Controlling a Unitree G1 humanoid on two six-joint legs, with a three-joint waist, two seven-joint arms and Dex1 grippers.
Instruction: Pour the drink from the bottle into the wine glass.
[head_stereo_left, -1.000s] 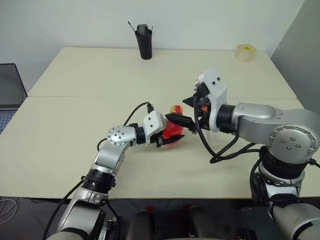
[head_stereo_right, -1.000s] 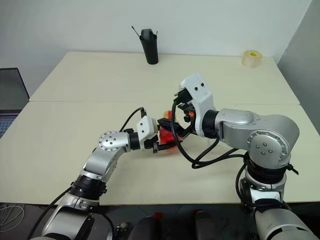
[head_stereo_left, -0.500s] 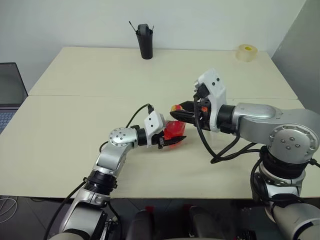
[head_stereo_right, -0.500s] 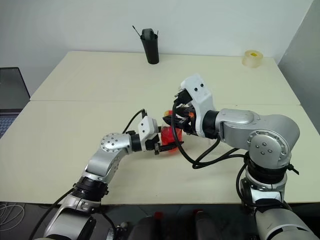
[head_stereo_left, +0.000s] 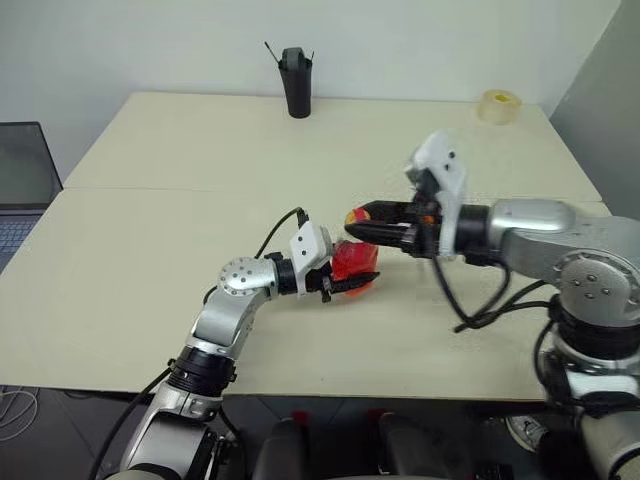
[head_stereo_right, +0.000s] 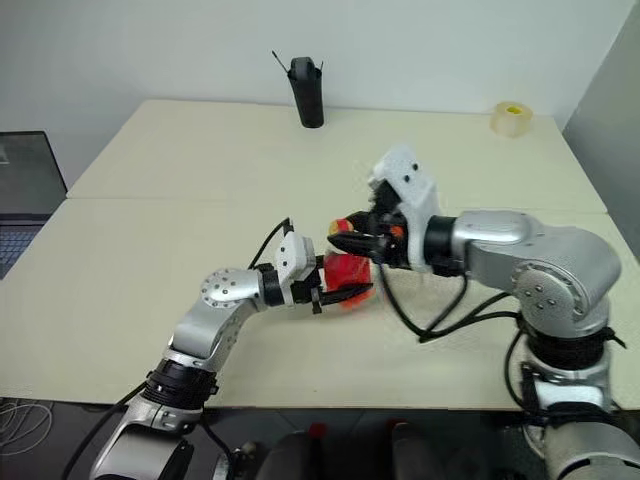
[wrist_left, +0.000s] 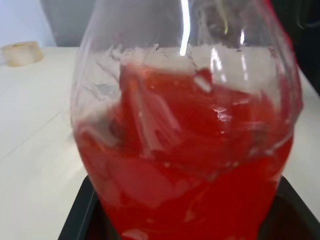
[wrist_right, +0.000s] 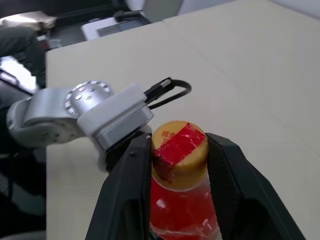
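Note:
The bottle (head_stereo_left: 352, 264), small and clear, is about half full of the red drink (wrist_left: 190, 165) and is held just above the table (head_stereo_left: 150, 230) near its middle. My left gripper (head_stereo_left: 344, 272) reaches in from the left and is shut on the bottle's round body, its black fingers (wrist_left: 80, 217) showing on either side of the body. My right gripper (wrist_right: 178, 150) comes in level from the right and is shut on the yellow cap (wrist_right: 179, 145), which carries a red label. The wine glass is hidden.
A tall black cup (head_stereo_left: 296, 85) stands at the table's far edge. A roll of tape (head_stereo_left: 497, 104) lies at the far right corner. A laptop (head_stereo_left: 25, 180) sits off the table's left side. A seam (head_stereo_left: 180, 190) crosses the tabletop.
My right gripper, open over the bottle a second ago, has shut on the cap and turned level, its forearm swinging out to the right. The left gripper keeps its hold on the body.

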